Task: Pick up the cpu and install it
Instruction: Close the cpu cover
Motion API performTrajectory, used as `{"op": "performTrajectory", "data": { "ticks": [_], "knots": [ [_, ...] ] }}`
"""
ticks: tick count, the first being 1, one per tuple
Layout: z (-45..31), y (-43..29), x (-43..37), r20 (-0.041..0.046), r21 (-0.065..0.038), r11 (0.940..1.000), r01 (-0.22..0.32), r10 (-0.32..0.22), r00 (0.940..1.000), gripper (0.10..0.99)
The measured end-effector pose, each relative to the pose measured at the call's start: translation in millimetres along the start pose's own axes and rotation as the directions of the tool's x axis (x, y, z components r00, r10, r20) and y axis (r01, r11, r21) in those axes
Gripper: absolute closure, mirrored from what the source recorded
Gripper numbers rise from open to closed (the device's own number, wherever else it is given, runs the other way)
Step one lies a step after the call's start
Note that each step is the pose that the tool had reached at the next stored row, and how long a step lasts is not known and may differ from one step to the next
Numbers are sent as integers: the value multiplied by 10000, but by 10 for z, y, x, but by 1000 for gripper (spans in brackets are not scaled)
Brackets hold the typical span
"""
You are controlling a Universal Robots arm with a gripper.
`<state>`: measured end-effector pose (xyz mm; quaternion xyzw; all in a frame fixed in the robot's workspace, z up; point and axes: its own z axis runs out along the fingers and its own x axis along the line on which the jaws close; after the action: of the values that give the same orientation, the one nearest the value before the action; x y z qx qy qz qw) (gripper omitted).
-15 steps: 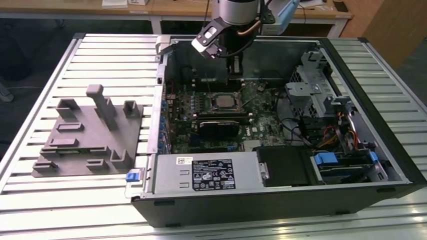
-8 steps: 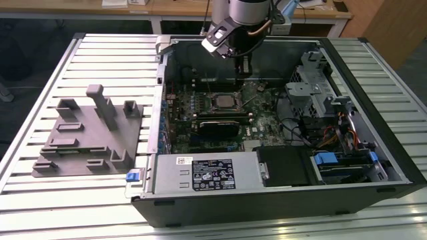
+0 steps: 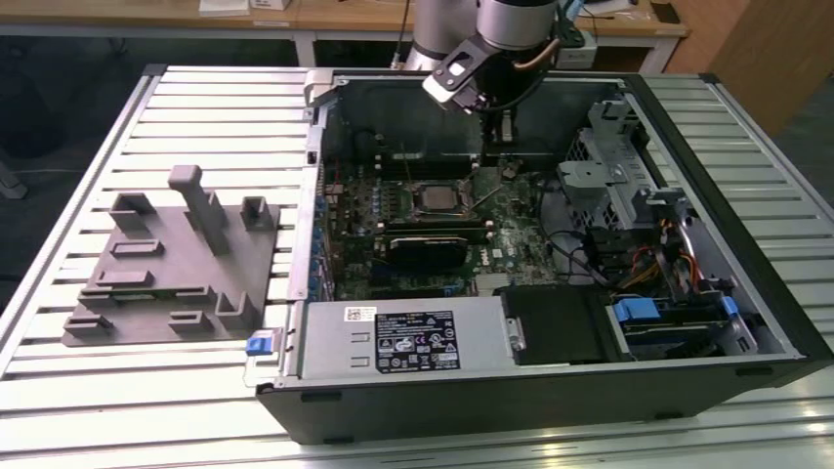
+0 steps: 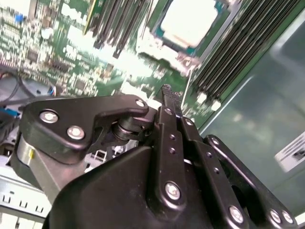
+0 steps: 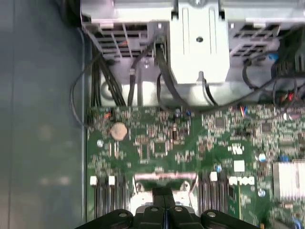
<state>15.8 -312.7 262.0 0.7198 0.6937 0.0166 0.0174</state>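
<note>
One arm, one gripper [image 3: 502, 147], hanging fingers-down inside the open case [image 3: 521, 410], over the far part of the board [image 3: 521, 230]. In both wrist views the fingers [image 4: 164, 119] are pressed together with nothing between them, so the grip is closed and empty.

Cpu [image 3: 437, 198]: silver top, lying flat in the socket on the board, with a metal frame around it. It sits level and looks seated rather than loose, though that is a judgement. In the second wrist view it shows bright beyond the fingertips and apart from them, with memory slots [image 4: 233, 52] running alongside.

Key relation: from the gripper, the cpu lies toward the exterior view's left and a little nearer that camera. The gripper is above board level, near the chip but not touching it. The chip is square, so it has no long axis. Its edges run in line with the case walls.

A black block [image 3: 424, 249] lies just on the camera side of the cpu. The grey fixture [image 3: 170, 264] sits on the table [image 3: 78, 391] outside the case, at the exterior view's left and well apart from the gripper.
</note>
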Motion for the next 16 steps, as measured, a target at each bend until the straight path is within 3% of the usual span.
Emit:
{"op": "performTrajectory", "data": {
  "ticks": [7,12,16],
  "knots": [
    [12,236,9,-1,0,10000,3,-3,10000,980],
    [21,316,12,1,0,10000,2,-2,10000,980],
    [44,339,13,0,0,10000,1,-1,10000,980]
  ]
}}
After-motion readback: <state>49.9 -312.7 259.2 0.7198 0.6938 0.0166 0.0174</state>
